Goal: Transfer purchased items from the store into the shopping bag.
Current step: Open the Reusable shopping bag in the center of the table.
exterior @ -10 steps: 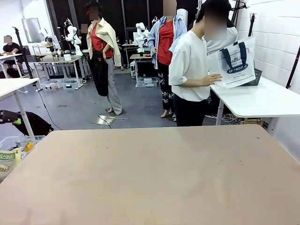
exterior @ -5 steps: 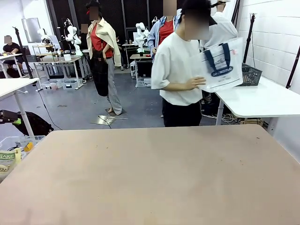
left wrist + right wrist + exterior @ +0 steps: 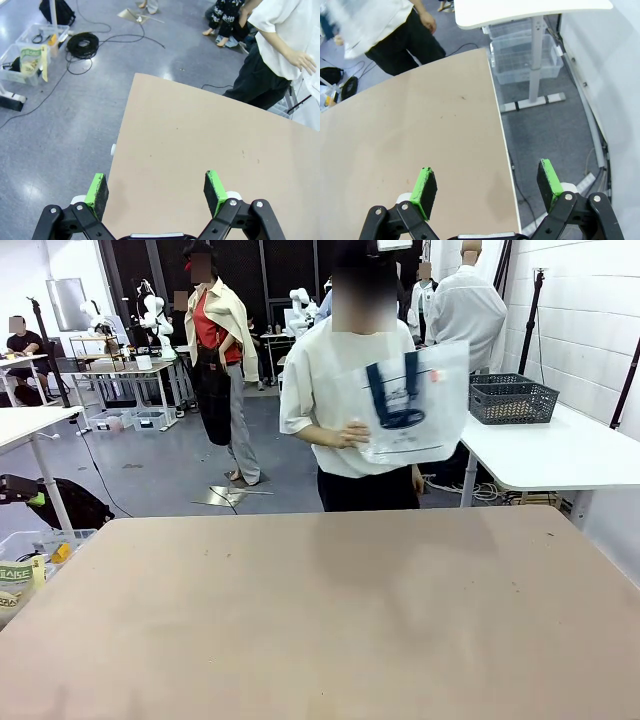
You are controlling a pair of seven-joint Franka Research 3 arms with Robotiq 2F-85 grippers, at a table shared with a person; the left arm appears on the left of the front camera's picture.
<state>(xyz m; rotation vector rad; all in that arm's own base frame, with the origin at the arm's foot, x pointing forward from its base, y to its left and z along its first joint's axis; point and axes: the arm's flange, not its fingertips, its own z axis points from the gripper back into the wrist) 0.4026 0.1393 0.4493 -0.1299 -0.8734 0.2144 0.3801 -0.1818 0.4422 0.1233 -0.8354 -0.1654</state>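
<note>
At the far side of the tan table [image 3: 320, 620], a person [image 3: 340, 370] in a white shirt holds the shopping bag [image 3: 415, 405] up in front of the chest. It is clear and crinkly, with dark blue handles and a small red tag [image 3: 437, 375]. The store, a dark grey lattice basket [image 3: 513, 400], stands on the white side table [image 3: 560, 455] at the far right. The purchased items are out of view. My left gripper [image 3: 155, 190] is open above the table's left edge. My right gripper [image 3: 487, 184] is open above its right edge. Neither holds anything.
A clear bin [image 3: 30, 560] with packets sits on the floor to the left of the table. Under the white side table [image 3: 535, 7], more clear bins [image 3: 525, 57] stand close to the right edge. Cables [image 3: 82, 42] lie on the floor.
The person has turned away from the white side table and carried the bag leftward to the far edge of my table. The basket behind now stands uncovered.
</note>
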